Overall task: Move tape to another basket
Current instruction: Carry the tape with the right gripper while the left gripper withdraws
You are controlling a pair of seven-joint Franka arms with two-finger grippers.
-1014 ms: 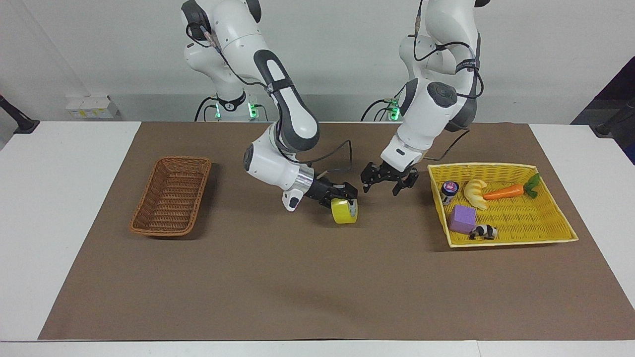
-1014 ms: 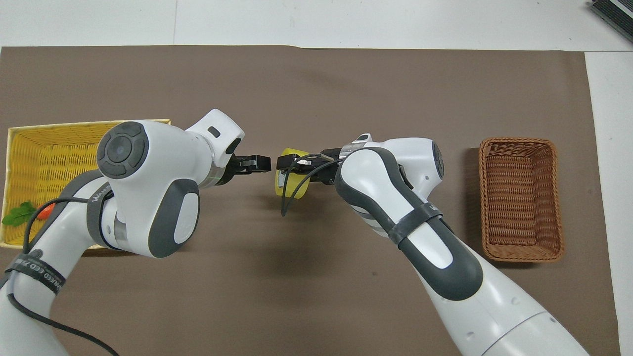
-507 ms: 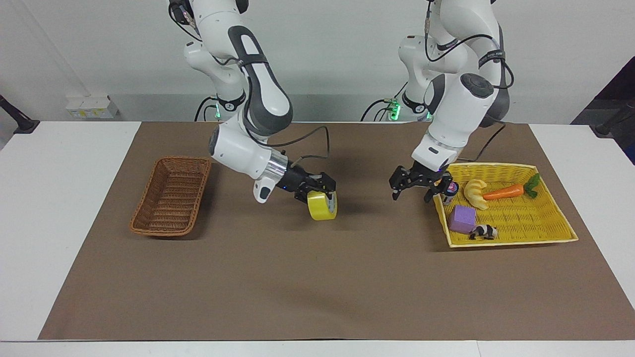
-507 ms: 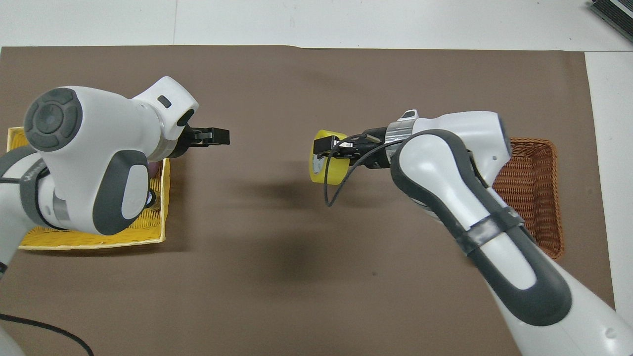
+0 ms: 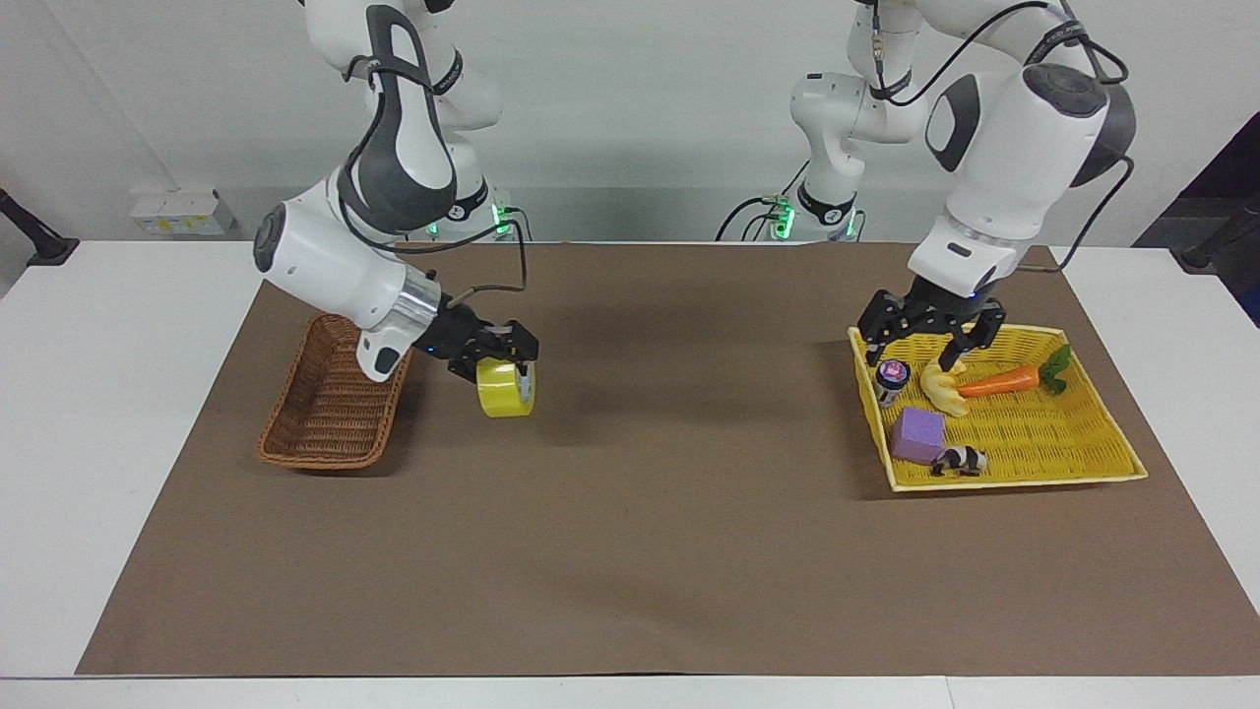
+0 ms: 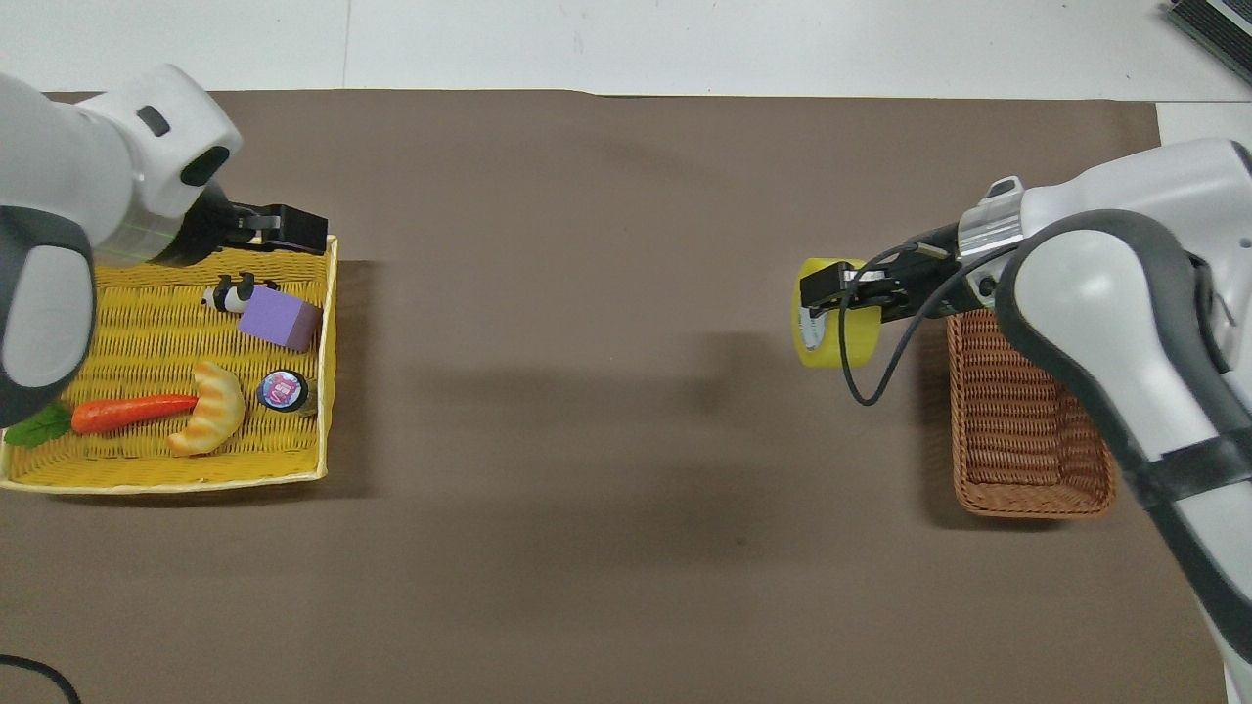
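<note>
My right gripper is shut on the yellow tape roll and holds it in the air over the brown mat, just beside the dark brown wicker basket. In the overhead view the tape hangs from the right gripper close to the basket's rim. My right arm covers part of that basket in both views. My left gripper is open and empty, up over the yellow basket; it also shows in the overhead view.
The yellow basket, at the left arm's end, holds a carrot, a croissant, a small jar, a purple block and a toy panda. A brown mat covers the table.
My right arm has carried the tape from the table's middle to beside the brown basket. My left arm has pulled away from the middle and is now over the yellow basket.
</note>
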